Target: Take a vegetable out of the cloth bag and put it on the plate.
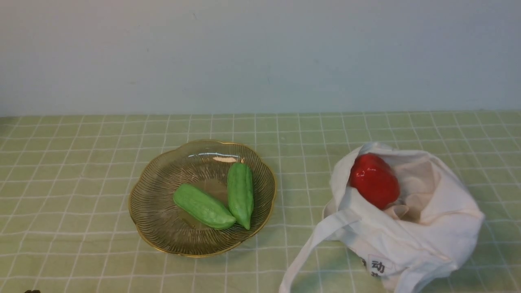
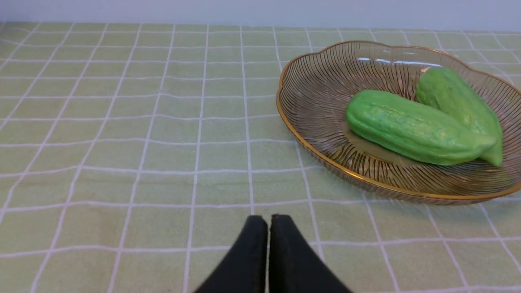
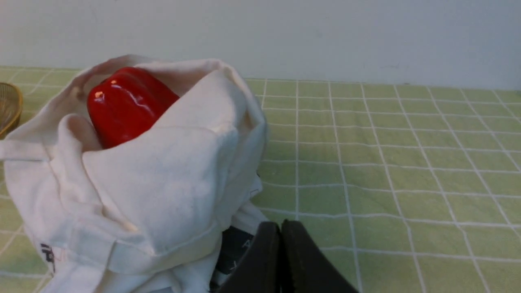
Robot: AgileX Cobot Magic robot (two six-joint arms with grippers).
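Two light green gourds lie side by side in the brownish glass plate (image 1: 154, 195), one vegetable (image 1: 203, 206) slanted in front and the other (image 1: 240, 193) behind it; both also show in the left wrist view (image 2: 411, 126) (image 2: 456, 97). The white cloth bag (image 1: 423, 236) slumps open at the right, a glossy red pepper (image 1: 374, 180) in its mouth. My left gripper (image 2: 269, 217) is shut and empty over the cloth, short of the plate (image 2: 309, 97). My right gripper (image 3: 280, 224) is shut and empty, beside the bag (image 3: 163, 183).
A green checked tablecloth (image 1: 81, 162) covers the table up to a pale wall. One long strap handle (image 1: 309, 248) of the bag trails toward the front edge. The plate's gold rim (image 3: 10, 108) peeks in beside the bag in the right wrist view.
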